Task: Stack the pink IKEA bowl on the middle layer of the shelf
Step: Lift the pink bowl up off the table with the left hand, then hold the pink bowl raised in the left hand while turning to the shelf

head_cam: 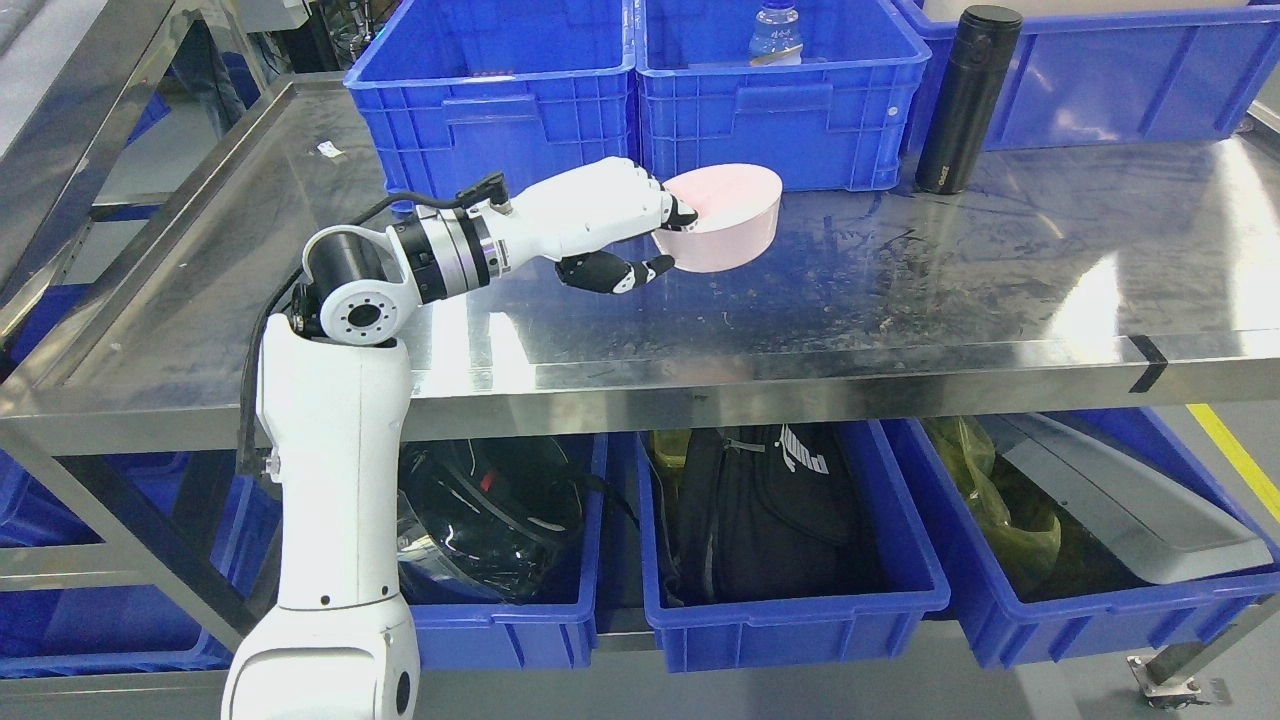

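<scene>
Pink bowl [728, 218]; white left hand [600, 215], black fingertips; blue crates [490, 100]; black flask [965, 100]; silver steel shelf [900, 290].

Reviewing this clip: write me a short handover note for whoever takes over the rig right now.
Left hand: shut on the pink bowl, fingers over its near rim, thumb under the wall.
Right hand: not in view.
Bowl: at the steel shelf, in front of the blue crates; it looks tilted, and contact with the surface is unclear.
Only one pink bowl is visible, so no stack yet.
Left: set the bowl on its stack target, release, withdraw.
Black flask stands to the right, clear of the hand.
</scene>
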You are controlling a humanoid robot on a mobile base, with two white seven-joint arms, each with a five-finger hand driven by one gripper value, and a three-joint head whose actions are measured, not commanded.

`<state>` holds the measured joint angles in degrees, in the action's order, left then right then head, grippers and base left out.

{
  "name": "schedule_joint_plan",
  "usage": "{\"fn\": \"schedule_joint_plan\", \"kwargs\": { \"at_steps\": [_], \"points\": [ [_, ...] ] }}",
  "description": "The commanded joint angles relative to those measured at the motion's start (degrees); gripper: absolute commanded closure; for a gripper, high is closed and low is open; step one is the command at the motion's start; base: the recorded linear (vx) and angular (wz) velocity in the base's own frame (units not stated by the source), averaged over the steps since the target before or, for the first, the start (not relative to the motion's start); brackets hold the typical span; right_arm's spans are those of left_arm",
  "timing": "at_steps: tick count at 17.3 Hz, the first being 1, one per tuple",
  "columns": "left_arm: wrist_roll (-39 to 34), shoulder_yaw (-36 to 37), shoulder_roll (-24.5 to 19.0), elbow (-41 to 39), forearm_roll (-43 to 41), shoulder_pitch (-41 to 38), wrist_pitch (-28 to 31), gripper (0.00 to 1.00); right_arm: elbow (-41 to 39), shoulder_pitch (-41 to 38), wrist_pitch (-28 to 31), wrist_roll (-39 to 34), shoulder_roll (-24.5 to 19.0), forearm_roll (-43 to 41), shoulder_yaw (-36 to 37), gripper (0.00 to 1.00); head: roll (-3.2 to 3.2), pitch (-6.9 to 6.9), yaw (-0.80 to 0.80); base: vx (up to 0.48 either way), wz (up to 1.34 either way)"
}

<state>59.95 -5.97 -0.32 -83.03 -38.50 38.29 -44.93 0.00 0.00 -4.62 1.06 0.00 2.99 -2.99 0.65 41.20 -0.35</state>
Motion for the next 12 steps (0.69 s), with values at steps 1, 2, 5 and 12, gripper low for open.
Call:
{"fn": "schedule_joint_plan", "kwargs": {
  "at_steps": [1,2,5,12],
  "points": [
    [-0.1,-3.79,-0.68,-4.34,2.11,-2.69,-0.07,1.0,-1.0,-0.26,-0.04,-0.01,1.0,0.0,0.0,0.0,0.0,0.0,0.0,0.0,0.0],
    [-0.1,-3.35,-0.68,-4.34,2.02,-2.69,-0.07,1.0,-1.0,-0.26,-0.04,-0.01,1.0,0.0,0.0,0.0,0.0,0.0,0.0,0.0,0.0],
    [-0.1,-3.43,-0.68,-4.42,2.02,-2.78,-0.07,1.0,-1.0,-0.18,-0.04,-0.01,1.0,0.0,0.0,0.0,0.0,0.0,0.0,0.0,0.0],
    [-0.1,-3.35,-0.68,-5.57,2.02,-3.49,-0.07,1.0,-1.0,-0.18,-0.04,-0.01,1.0,0.0,0.0,0.0,0.0,0.0,0.0,-0.002,0.05]
  ]
}}
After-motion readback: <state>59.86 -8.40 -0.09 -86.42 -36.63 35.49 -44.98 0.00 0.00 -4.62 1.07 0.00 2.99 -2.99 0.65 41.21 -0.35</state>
